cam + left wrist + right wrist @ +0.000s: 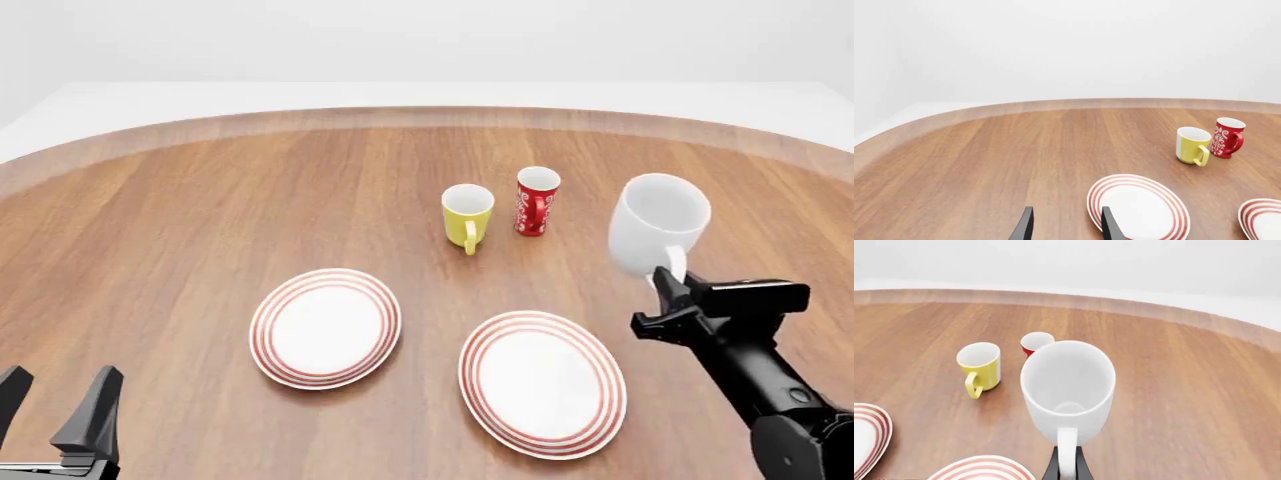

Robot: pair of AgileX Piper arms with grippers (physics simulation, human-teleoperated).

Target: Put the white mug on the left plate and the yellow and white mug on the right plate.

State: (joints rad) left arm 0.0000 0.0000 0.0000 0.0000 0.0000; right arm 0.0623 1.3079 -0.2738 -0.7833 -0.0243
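Nearest the camera at about 7 o'clock in the front view, the left tool [54, 410] hangs with its 2 fingers spread and nothing between them, well apart from every mug. Just beyond it the left plate [326, 326] lies flat on the table [187, 220], and at roughly 5 o'clock sits the right plate [543, 382], both bare. At 4 o'clock the right tool [671, 283] is pinched on the loop handle of the white mug [657, 228], which is lifted off the table and tilted so its mouth faces back toward the camera; the right wrist view shows the 2 fingers pressed on either side of that handle. This mug looks like rigid glazed ceramic, the heaviest cup here, smooth and likely slippery, so a thin handle pinch could let it swing or rotate; it would chip if dropped, and wants a slow, level descent onto a plate. Farther off, near 12 o'clock, the yellow and white mug [467, 214] stands upright with its handle toward the near side, just beside a red cup [537, 200]. It seems lighter and equally stiff; its handle or rim wall offers the surest hold.
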